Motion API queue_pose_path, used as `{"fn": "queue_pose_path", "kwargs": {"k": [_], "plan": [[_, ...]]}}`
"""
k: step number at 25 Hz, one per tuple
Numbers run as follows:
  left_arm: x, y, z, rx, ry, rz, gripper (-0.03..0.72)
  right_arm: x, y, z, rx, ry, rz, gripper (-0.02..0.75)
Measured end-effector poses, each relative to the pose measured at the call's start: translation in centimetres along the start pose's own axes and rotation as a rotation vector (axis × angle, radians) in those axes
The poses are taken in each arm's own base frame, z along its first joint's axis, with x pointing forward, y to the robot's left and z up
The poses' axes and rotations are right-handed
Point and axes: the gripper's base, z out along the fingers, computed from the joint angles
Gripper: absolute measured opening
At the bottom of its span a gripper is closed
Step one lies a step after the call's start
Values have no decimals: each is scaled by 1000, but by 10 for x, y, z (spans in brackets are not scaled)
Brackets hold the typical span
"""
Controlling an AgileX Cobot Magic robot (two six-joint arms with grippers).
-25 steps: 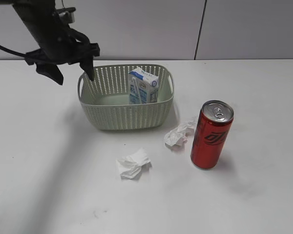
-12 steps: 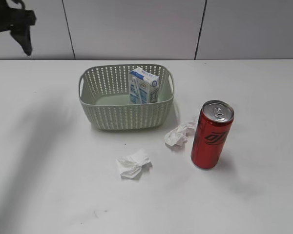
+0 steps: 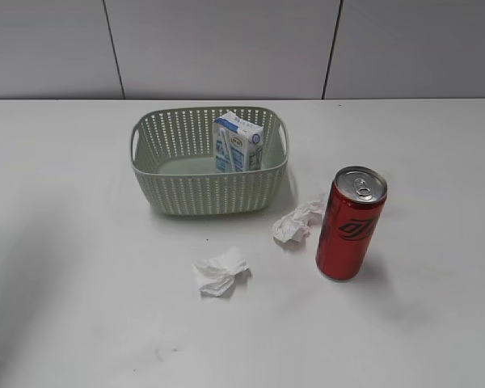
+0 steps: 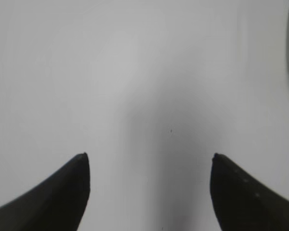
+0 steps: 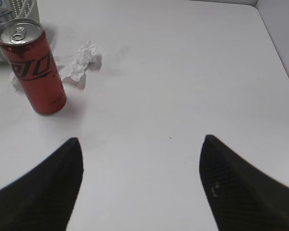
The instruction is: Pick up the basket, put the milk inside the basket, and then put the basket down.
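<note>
Milk [image 3: 238, 143] was found standing upright inside the basket [image 3: 202, 194], toward its back right corner, with the basket set down on the white bench [image 3: 81, 267]; the task was judged complete or nearly so.

Nearest the camera, a crumpled tissue [image 3: 220, 272] lay on the bench, and a red can [image 3: 350, 223] stood upright to the right with a second tissue [image 3: 297, 221] just beside it. Neither touched the basket.

Little risk was judged to remain. Trouble could be caused only by an arm sweeping back across the bench: the tall, narrow can could be tipped, or the light basket nudged so that the carton toppled within it. The carton was seen to stand free rather than wedged, so a jolt to the basket wall would be enough.

Farther back, the basket held the milk alone; no tissue or can was seen in it.

The left gripper [image 4: 149, 161] was seen with jaws spread wide over bare bench, grasping nothing, a sliver of the basket at the frame edge. The right gripper [image 5: 142, 144] was likewise parted and empty, the can well ahead of it.
</note>
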Motion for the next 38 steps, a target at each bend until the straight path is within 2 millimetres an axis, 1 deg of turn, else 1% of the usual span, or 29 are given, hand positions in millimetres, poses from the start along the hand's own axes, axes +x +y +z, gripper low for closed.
{"fn": "queue_pose_path", "kwargs": {"k": [6, 9, 13, 18, 23, 26, 30, 34, 38], "plan": [[61, 3, -16, -12, 5, 13, 585, 0, 0, 0, 0, 0, 0, 591], [93, 5, -27, -11, -23, 13, 585, 0, 0, 0, 0, 0, 0, 591], [133, 7, -35, -14, -69, 15, 585, 0, 0, 0, 0, 0, 0, 591], [181, 9, -46, -11, -171, 15, 585, 0, 0, 0, 2, 0, -2, 591], [226, 9, -61, 8, -337, 13, 585, 0, 0, 0, 4, 0, -3, 591], [249, 10, -68, 14, -437, 14, 585, 0, 0, 0, 4, 0, -3, 591], [275, 11, -67, 18, -534, 14, 585, 0, 0, 0, 5, 0, -4, 591], [296, 13, -66, 12, -628, 16, 585, 0, -1, 0, 6, 0, -4, 591], [313, 14, -65, 15, -710, 16, 585, 0, -1, 0, 6, 0, -4, 591]]}}
